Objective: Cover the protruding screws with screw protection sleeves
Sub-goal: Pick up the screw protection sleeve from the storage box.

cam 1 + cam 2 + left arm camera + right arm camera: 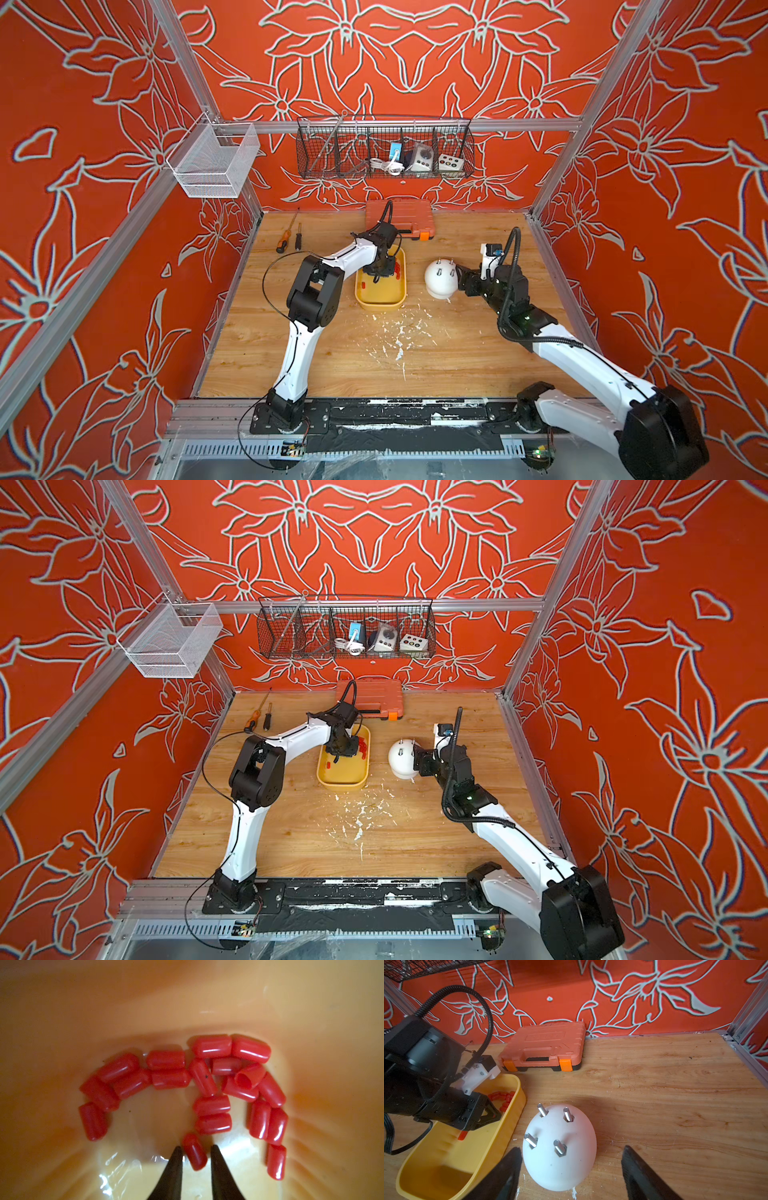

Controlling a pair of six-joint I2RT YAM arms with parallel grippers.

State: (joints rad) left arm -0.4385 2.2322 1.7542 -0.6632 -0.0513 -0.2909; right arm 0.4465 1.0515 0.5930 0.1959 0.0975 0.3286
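The job is only just starting. On the wooden table (332, 365) the white dome (550, 1167) sits with its four protruding screws (559, 1148) sticking up. All four are bare, with no red cap on any of them. Just beside the dome is the yellow tray (500, 1136). The screw protection sleeves (209, 1105) lie in a bunch at its far end, and a lone sleeve (362, 285) lies nearer the middle. So every screw is left to do, and I think the step now is picking up the first sleeve. The right arm (582, 361) reaches in low from the front corner and points the right gripper (572, 1148) at the dome. Its jaws are wide apart, one on each side of the dome, and they do not squeeze it. The left arm (299, 345) goes up from the front, bends at the elbow and reaches over the tray, with the left gripper (195, 1147) pointing down inside it. Its jaws are close together with one red sleeve (194, 1155) between them. A little gap shows on one side, so the sleeve does not look pinched yet. Farther back, an orange tool case (401, 216) lies shut by the wall.
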